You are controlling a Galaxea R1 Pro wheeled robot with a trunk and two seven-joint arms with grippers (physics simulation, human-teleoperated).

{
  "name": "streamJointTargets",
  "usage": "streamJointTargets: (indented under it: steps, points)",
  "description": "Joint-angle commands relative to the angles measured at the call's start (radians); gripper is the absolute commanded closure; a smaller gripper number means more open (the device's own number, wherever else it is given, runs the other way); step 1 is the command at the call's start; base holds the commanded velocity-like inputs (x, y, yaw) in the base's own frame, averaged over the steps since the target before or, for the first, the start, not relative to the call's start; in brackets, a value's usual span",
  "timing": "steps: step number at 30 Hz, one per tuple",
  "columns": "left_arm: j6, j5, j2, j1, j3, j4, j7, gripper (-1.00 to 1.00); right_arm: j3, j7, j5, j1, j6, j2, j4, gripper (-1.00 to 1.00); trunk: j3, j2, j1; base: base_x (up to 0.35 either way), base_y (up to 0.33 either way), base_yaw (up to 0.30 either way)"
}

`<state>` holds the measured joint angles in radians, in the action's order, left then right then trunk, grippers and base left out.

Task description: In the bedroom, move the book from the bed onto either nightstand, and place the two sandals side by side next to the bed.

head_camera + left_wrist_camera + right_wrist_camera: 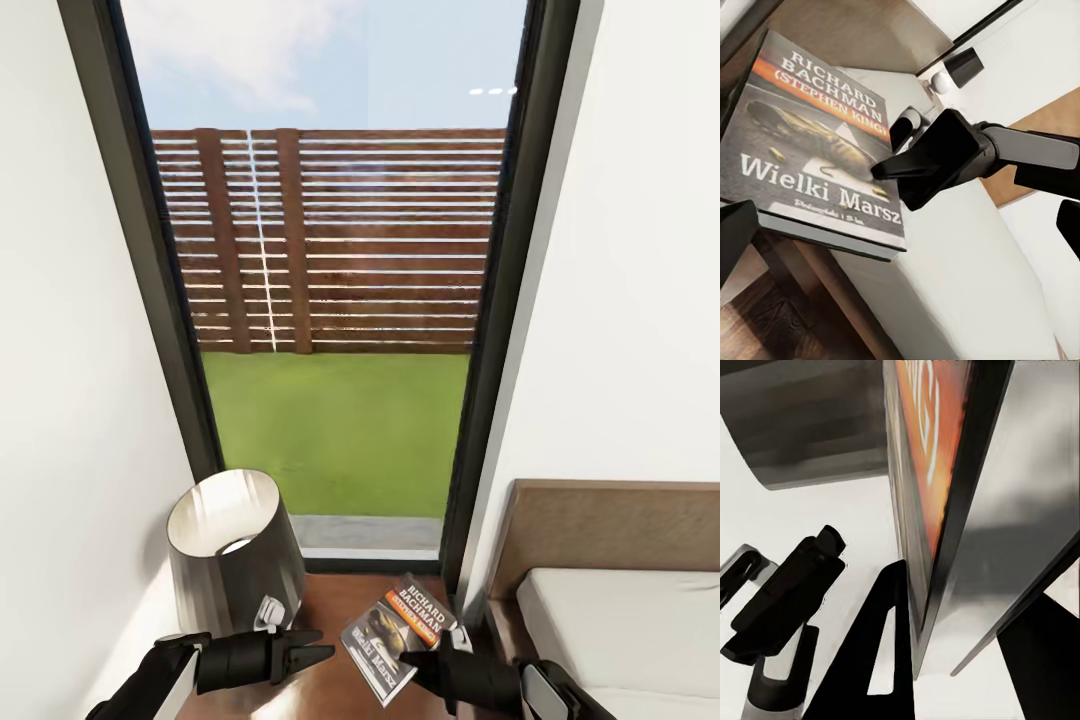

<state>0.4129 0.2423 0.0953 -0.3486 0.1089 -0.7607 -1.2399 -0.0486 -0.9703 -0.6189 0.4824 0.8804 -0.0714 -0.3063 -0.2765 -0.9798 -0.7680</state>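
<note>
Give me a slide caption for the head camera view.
Right gripper holds the book over the nightstand beside a lamp, left gripper alongside, window ahead, bed at right.

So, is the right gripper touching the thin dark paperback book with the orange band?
Touching. In the right wrist view the paperback book sits edge-on between the right gripper fingers, against them; the left wrist view shows a fingertip on its cover.

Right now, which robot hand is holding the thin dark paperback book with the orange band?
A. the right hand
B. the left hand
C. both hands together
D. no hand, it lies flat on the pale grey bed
A. The right gripper pinches the edge of the thin dark paperback book with the orange band, holding it tilted above the reddish-brown wooden nightstand, while the left gripper stays apart from it.
</note>
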Motion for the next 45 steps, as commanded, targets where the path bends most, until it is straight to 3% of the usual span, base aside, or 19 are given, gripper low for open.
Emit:
streamJointTargets:
  steps: [1, 4, 8, 24, 32, 39, 45]
  points:
    - [0.010, 0.009, 0.001, -0.001, 0.005, 0.000, 0.000, -1.00, -0.004, 0.031, -0.010, 0.001, 0.006, -0.001, 0.000, 1.00, -0.005, -0.008, -0.004, 0.000, 0.000, 0.000]
    - [0.010, 0.010, 0.001, 0.000, 0.005, 0.000, 0.000, -1.00, -0.004, 0.132, -0.013, 0.001, 0.006, -0.001, 0.000, 1.00, -0.014, -0.029, -0.016, 0.000, 0.000, 0.000]
    - [0.010, 0.009, 0.001, -0.001, 0.005, 0.000, 0.000, -1.00, -0.004, 0.159, -0.015, 0.001, 0.006, -0.001, -0.001, 1.00, -0.026, -0.057, -0.031, 0.000, 0.000, 0.000]
    - [0.010, 0.010, 0.001, 0.000, 0.005, 0.000, 0.000, -1.00, -0.004, 0.162, -0.016, 0.001, 0.006, -0.001, -0.003, 1.00, -0.077, -0.169, -0.092, 0.000, 0.000, 0.000]
    - [0.010, 0.010, 0.001, -0.001, 0.005, 0.000, 0.000, -1.00, 0.002, 0.160, -0.016, 0.001, 0.007, -0.002, -0.057, 1.00, -0.102, -0.225, -0.123, 0.000, 0.000, 0.000]
    - [0.010, 0.010, 0.001, -0.001, 0.006, 0.000, 0.000, -1.00, 0.063, 0.163, -0.047, 0.001, 0.017, -0.002, -0.060, 1.00, -0.124, -0.274, -0.150, 0.000, 0.000, 0.000]
    - [0.010, 0.011, 0.001, -0.001, 0.006, 0.000, 0.000, -1.00, 0.074, 0.163, -0.063, 0.001, 0.040, -0.002, -0.062, 1.00, -0.142, -0.316, -0.173, 0.000, 0.000, 0.000]
